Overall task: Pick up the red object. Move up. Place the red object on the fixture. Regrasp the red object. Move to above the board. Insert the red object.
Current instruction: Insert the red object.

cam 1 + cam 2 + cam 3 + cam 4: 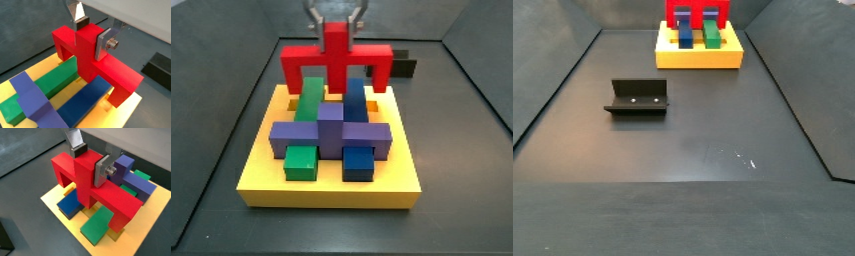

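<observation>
From my wrist camera, the gripper (93, 34) was clamped on the middle stem of the red object (93, 62), one dark pad (81, 22) at the stem's far face and a silver finger plate (104, 43) at its near face. The red object hung prongs down above the board (133, 105), over the green block (47, 87) and blue block (83, 102). A purple block (33, 97) crossed these. The fixture (157, 70) lay beyond the board.

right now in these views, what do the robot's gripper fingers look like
The gripper, above the board, has two flat silver metal plate fingers with dark pads. In both wrist views, one finger plate carries a round silver bolt head on its outer face, and the far finger ends in a black pad. A side view shows the grey fingers gripping the red stem.
</observation>
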{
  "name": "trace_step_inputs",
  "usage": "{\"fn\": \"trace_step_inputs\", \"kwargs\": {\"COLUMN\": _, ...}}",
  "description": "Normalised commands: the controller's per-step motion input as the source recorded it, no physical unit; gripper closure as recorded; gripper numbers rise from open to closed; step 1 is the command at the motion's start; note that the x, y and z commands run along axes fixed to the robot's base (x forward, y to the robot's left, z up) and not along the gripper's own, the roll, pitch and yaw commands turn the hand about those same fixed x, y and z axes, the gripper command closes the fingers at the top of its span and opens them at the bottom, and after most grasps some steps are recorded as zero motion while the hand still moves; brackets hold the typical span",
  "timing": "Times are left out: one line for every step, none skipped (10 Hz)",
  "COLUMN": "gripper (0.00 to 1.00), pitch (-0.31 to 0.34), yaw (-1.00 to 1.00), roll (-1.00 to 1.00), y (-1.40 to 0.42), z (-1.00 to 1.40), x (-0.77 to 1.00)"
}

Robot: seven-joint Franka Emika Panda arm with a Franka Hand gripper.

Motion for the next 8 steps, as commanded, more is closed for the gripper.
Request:
{"fn": "trace_step_inputs", "kwargs": {"gripper": 1.00, "pitch": -0.067, "yaw": 0.00, "roll": -0.04, "y": 0.00, "z": -0.15, "x": 0.00}}
{"fn": "trace_step_inputs", "kwargs": {"gripper": 1.00, "pitch": 0.000, "yaw": -0.02, "roll": -0.03, "y": 0.00, "z": -0.21, "x": 0.06}}
{"fn": "trace_step_inputs", "kwargs": {"gripper": 1.00, "pitch": 0.000, "yaw": 0.00, "roll": 0.00, "y": 0.00, "z": -0.25, "x": 0.04}}
{"fn": "trace_step_inputs", "kwargs": {"gripper": 1.00, "pitch": 0.000, "yaw": 0.00, "roll": 0.00, "y": 0.00, "z": -0.27, "x": 0.01}}
{"fn": "trace_step_inputs", "kwargs": {"gripper": 1.00, "pitch": 0.000, "yaw": -0.02, "roll": 0.09, "y": 0.00, "z": -0.26, "x": -0.08}}
{"fn": "trace_step_inputs", "kwargs": {"gripper": 1.00, "pitch": 0.000, "yaw": 0.00, "roll": 0.05, "y": 0.00, "z": -0.14, "x": 0.00}}
{"fn": "trace_step_inputs", "kwargs": {"gripper": 1.00, "pitch": 0.000, "yaw": 0.00, "roll": 0.00, "y": 0.00, "z": -0.27, "x": 0.00}}
{"fn": "trace_step_inputs", "kwargs": {"gripper": 1.00, "pitch": 0.000, "yaw": 0.00, "roll": 0.00, "y": -0.01, "z": -0.39, "x": 0.21}}
